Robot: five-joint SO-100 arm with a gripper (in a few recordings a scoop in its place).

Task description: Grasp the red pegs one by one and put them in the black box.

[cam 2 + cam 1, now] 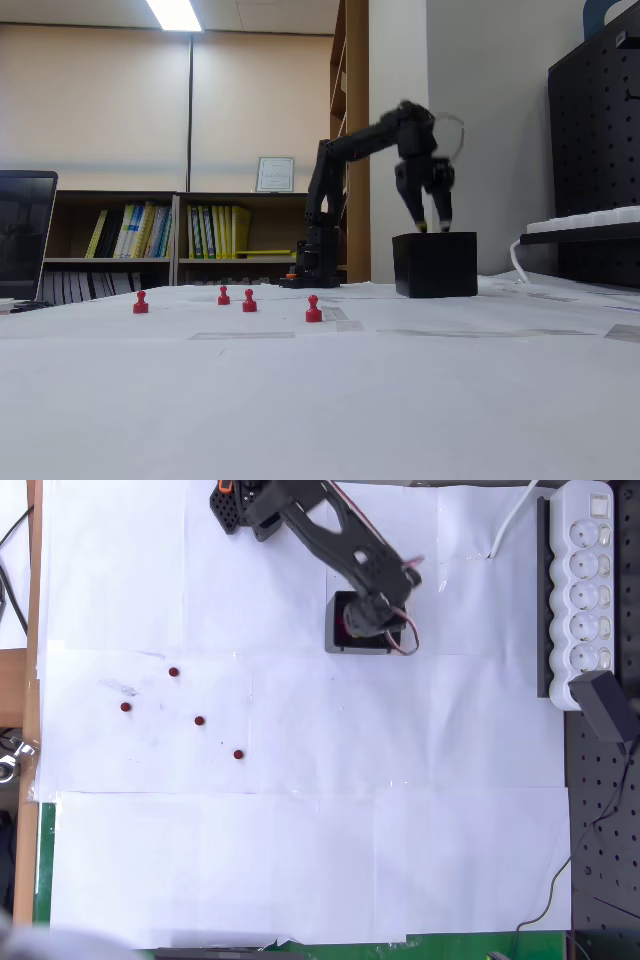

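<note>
Hung the hand right over the box at 1 o'clock, presumably for a drop; fingers looked parted, empty. Left four pegs on the tabletop around 9.

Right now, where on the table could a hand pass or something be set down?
Bare paper spans the near half, below the four red pegs, and the stretch between them and the power strip. It is crowded around the black box, where the gripper hangs over its opening, and within the peg cluster.
</note>
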